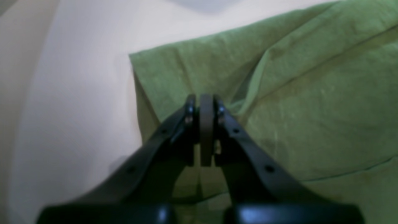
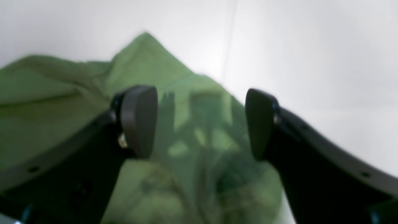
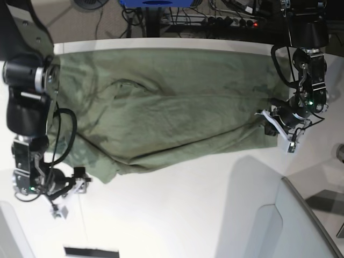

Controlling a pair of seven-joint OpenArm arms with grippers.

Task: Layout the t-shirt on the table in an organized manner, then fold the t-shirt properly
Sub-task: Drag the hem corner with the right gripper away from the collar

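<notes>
1. The bench (image 3: 177, 215): a big white top with a thin dark seam line. It carries the whole t-shirt (image 3: 161, 107), which fills most of the far half in the base view. The near half is bare white.

2. The t-shirt is olive green and wrinkly, spread out pretty flat. Its long axis runs side to side across the base view, along the far edge of the bench. One end sits by the left arm on that view's right, the other by the right arm on that view's left. I can't tell which end is the collar. The near edge is uneven, with a flap hanging lower toward the right arm's side.

3. Left tool (image 1: 206, 124): pads pressed together, narrow as it gets. It's right at the edge of the green cloth near a corner. The view is too blurry to say if fabric is pinched between the pads.

4. Right tool (image 2: 200, 124): spread wide, holding nothing. Both pads (image 2: 138, 121) hang over a pointed bit of the shirt with white bench showing beside it.

5. No containers anywhere, just cloth on the bench.
</notes>
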